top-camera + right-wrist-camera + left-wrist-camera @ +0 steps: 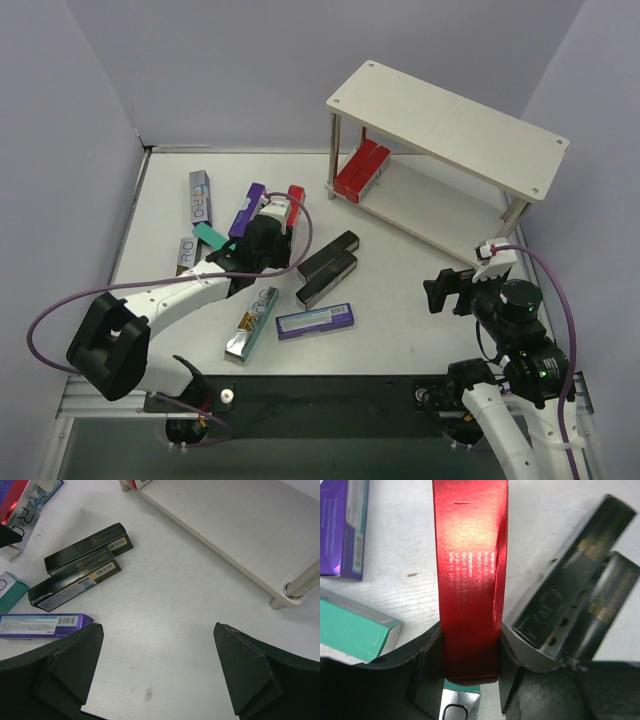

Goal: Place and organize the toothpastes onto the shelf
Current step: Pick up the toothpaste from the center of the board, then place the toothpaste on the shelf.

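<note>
Red carton (pixel 470 580) is pinched in the left fingers (pixel 432 672) near the surface's (pixel 400 290) middle; right fingers (pixel 247 675) spread wide, empty, near the shelf (pixel 450 125) on the far right.

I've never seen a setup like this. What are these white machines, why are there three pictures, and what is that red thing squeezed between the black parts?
These are two robot arms bolted to a table's near edge, each ending in a two-finger gripper. The wide picture looks down from above and behind them; the other two come from small cameras on each wrist, so the black shapes at the bottom are that arm's own fingers.

Loose toothpaste cartons lie on the table: two black cartons side by side, a purple carton, plus silver and teal ones. The beige two-level shelf already holds red cartons on its lower board.

The left gripper is closed on a red carton. The right gripper is open and empty, above bare table.
</note>
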Motion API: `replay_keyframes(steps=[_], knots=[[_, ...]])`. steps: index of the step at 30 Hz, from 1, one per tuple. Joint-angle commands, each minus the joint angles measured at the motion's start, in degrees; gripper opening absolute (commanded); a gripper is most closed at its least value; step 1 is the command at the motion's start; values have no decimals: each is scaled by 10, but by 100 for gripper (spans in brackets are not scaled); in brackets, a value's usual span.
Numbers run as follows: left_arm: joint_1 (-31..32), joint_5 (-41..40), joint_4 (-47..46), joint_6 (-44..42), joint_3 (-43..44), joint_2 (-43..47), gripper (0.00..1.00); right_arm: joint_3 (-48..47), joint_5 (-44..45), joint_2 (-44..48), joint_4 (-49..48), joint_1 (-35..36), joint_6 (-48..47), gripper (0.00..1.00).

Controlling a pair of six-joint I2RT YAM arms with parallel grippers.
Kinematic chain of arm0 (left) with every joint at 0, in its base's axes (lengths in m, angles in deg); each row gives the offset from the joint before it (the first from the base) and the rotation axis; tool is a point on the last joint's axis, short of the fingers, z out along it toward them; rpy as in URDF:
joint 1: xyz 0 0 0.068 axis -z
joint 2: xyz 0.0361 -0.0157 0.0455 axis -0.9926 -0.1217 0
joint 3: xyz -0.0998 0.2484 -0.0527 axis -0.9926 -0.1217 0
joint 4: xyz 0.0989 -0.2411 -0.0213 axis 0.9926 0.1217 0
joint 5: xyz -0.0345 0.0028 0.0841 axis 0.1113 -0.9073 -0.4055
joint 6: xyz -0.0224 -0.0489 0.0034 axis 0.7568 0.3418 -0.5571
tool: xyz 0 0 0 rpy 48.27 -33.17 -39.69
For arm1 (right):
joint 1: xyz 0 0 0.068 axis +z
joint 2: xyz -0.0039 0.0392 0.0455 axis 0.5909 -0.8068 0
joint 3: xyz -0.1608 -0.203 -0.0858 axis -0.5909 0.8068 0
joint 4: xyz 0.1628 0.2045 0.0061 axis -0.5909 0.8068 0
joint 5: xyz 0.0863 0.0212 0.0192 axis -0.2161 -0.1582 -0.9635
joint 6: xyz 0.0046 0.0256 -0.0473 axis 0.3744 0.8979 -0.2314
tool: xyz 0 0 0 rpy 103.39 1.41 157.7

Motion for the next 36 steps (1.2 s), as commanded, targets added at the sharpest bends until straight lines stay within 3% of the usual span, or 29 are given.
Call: replay_keyframes(steps=[1, 8, 13, 27, 36], knots=[[29, 59, -65, -59, 29, 32, 40, 2, -6, 2, -28, 4, 6, 100], [87, 72, -53, -65, 125, -18, 40, -4, -2, 9, -20, 4, 0, 100], [124, 76, -37, -62, 221, -108, 41, -8, 8, 18, -10, 4, -2, 100], [139, 83, -59, -88, 464, -352, 42, -30, 22, 46, 38, 4, -2, 100], [136, 46, -28, -126, 609, -469, 49, -53, 32, 53, 77, 4, -8, 100]])
